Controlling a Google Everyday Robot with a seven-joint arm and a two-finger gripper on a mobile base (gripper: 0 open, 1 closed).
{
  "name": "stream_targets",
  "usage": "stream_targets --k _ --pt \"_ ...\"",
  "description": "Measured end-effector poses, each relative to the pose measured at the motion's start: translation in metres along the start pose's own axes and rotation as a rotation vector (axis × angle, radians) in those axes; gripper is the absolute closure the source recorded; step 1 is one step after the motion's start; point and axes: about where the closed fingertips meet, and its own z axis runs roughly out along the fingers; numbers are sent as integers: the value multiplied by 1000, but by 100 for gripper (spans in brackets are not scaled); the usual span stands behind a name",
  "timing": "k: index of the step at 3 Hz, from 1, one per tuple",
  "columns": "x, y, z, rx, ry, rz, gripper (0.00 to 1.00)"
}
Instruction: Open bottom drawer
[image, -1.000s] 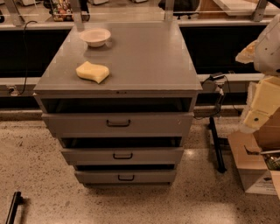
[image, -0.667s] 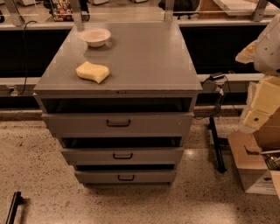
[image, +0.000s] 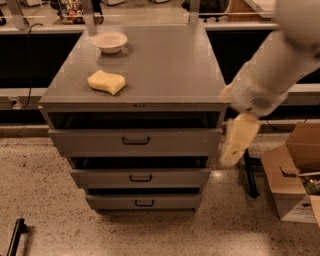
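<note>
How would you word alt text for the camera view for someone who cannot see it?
The robot's end effector hangs beside the right edge of a grey three-drawer cabinet, level with the top drawer, well above the bottom drawer. A sponge and bowl sit on top.

Single view. Camera sits high in front of the cabinet (image: 165, 65), pitched down, facing the drawer fronts. The bottom drawer (image: 115, 202) lands low centre. Mid-range: whole cabinet plus surrounding floor (image: 45, 200) in frame. The arm (image: 270, 70) enters from upper right, close to the lens. The gripper (image: 239, 140) hangs right of centre, beside the cabinet's right edge.
</note>
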Motion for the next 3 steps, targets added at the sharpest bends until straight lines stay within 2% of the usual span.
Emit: stream_targets --k 1,2,3 --pt "-2 2 27 3 -5 -4 0" --pt "-8 3 50 -55 -43 -15 0" --pt "-12 25 97 -112 -108 -17 0"
